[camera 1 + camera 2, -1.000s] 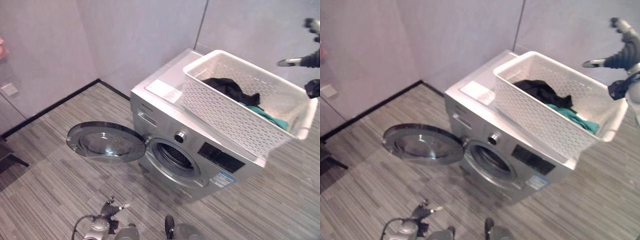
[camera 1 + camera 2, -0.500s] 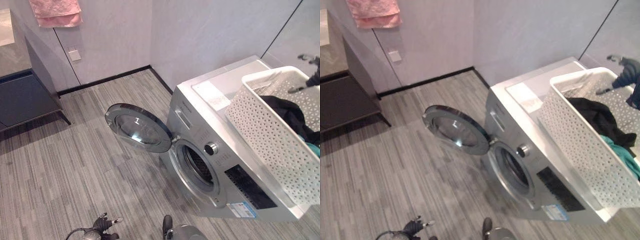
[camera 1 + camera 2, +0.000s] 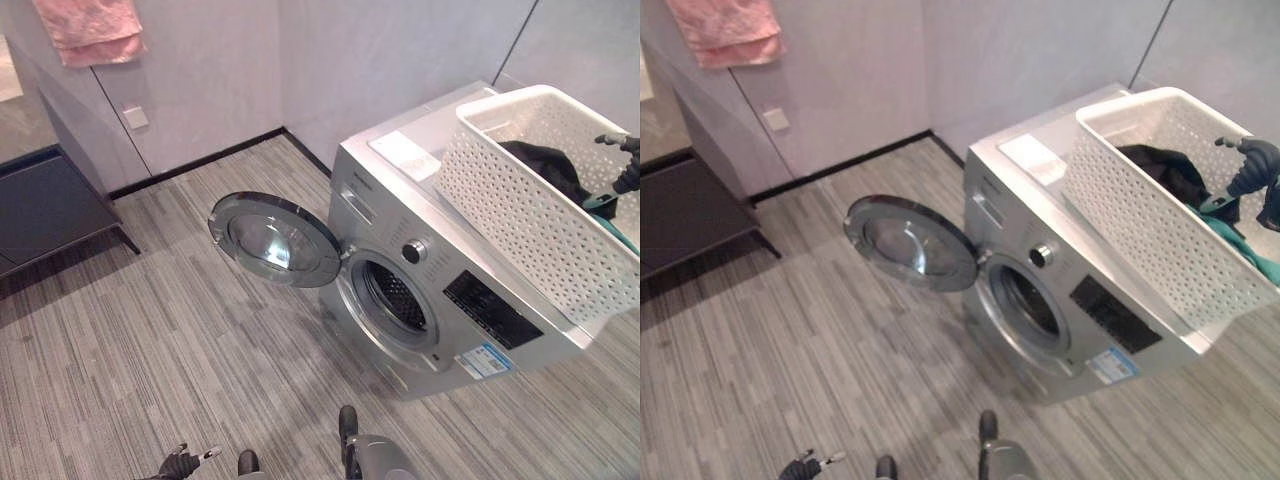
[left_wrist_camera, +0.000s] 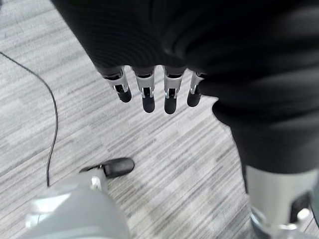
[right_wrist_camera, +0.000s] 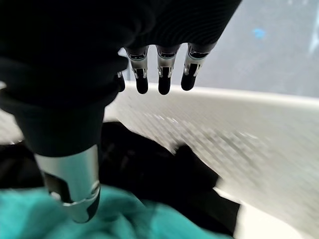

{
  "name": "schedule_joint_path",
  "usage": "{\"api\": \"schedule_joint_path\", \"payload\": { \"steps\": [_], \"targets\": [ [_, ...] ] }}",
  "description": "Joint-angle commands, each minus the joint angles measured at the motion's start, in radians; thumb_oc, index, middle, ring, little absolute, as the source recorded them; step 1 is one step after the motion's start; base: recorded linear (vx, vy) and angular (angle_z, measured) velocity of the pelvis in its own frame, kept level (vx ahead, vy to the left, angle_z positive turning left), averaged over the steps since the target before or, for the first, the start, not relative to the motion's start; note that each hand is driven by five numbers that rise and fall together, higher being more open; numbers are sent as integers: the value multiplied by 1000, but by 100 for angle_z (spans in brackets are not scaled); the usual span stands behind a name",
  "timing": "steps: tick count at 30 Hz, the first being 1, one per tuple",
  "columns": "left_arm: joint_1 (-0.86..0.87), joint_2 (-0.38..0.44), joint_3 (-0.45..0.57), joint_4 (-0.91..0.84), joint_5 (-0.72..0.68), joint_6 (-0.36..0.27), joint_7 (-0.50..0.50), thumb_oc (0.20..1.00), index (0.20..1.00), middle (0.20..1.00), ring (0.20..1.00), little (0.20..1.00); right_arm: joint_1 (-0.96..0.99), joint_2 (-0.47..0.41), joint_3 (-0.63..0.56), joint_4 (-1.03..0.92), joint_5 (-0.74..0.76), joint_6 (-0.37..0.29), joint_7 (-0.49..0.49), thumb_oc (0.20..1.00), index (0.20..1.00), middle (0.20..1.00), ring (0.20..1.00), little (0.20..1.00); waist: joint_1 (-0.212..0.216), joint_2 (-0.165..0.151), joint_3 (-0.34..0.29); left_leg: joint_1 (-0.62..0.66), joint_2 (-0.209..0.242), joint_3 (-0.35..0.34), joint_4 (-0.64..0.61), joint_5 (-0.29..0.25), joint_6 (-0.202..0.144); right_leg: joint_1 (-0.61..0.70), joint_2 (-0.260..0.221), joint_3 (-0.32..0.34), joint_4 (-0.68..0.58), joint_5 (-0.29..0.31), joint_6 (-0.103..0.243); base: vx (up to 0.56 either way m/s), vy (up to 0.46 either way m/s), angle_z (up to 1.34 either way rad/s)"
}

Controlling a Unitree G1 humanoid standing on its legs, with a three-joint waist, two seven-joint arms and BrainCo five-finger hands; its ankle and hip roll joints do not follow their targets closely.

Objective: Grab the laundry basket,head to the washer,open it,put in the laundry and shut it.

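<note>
A silver washer [image 3: 470,300] stands by the wall, its round door [image 3: 272,240] swung wide open to the left and the drum opening [image 3: 395,297] uncovered. On its top sits the white perforated laundry basket [image 3: 530,200], holding a black garment [image 3: 545,165] and teal cloth [image 3: 1240,240]. My right hand [image 3: 1252,165] hovers open just above the laundry inside the basket. In the right wrist view its straight fingers [image 5: 163,74] hang over the black garment [image 5: 149,169] and teal cloth [image 5: 124,219], holding nothing. My left hand [image 4: 147,92] hangs open low over the floor, also seen at the lower edge [image 3: 180,465].
A pink towel [image 3: 85,30] hangs on the wall at upper left, above a dark low cabinet [image 3: 45,205]. A wall socket [image 3: 134,117] sits beside it. Grey striped floor [image 3: 150,330] stretches in front of the washer and under the open door.
The camera has swung, shifting the whole scene. My right hand has come down from above the basket's far side to just over the laundry. Basket and door stay put.
</note>
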Motion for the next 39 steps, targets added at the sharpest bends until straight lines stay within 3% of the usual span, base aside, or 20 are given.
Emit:
{"api": "schedule_joint_path", "payload": {
  "steps": [1,10,23,24,25,26,32,39],
  "targets": [
    [-40,54,-30,-23,-58,-44,-2,1000,1000,1000,1000,1000,-108,26,56,72,8,1,-22,1000,1000,1000,1000,1000,26,-47,15,21,74,-51,2,42,-26,36,-44,44,-63,-33,78,-44,-42,-14],
    [-66,71,-25,7,-106,-50,17,1000,1000,1000,1000,1000,-189,175,88,251,-15,9,-48,1000,1000,1000,1000,1000,64,-47,43,-39,94,-77,-4,92,-38,-8,-27,23,-77,-28,65,3,-52,-2],
    [-85,85,-13,25,-123,-44,17,1000,1000,1000,1000,1000,-86,217,101,240,-70,18,-9,1000,1000,1000,1000,1000,91,-44,82,-96,115,-111,-16,154,-55,-47,-12,-17,-66,-39,50,28,-37,11],
    [-88,81,-24,15,-126,-46,17,1000,1000,1000,1000,1000,-45,223,86,242,-78,20,-5,589,589,589,589,589,92,-41,89,-101,115,-114,-18,157,-54,-53,-11,-19,-65,-40,48,23,-20,4],
    [-92,78,-29,10,-127,-47,18,1000,1000,1000,1000,1000,-23,225,77,235,-81,21,-4,482,482,482,482,482,91,-39,94,-103,114,-115,-20,158,-54,-55,-11,-19,-65,-42,48,20,-16,4],
    [-95,76,-33,4,-128,-48,18,1000,1000,1000,1000,1000,-8,234,69,239,-82,21,-2,200,200,200,200,200,92,-37,98,-105,113,-116,-19,159,-54,-58,-11,-20,-62,-42,47,6,-3,5],
    [-103,62,-47,-12,-142,-52,22,1000,1000,1000,1000,1000,51,256,26,239,-73,22,-3,200,200,200,200,200,89,-25,108,-105,108,-118,-21,159,-52,-70,-11,-15,-49,-45,46,0,1,1],
    [-121,52,-55,6,-130,-51,39,1000,1000,1000,1000,1000,-49,270,-62,258,-3,13,-119,200,200,200,200,200,70,-14,99,-86,96,-107,-25,139,-45,-69,-16,6,-47,-43,50,-9,27,-2]
  ]
}}
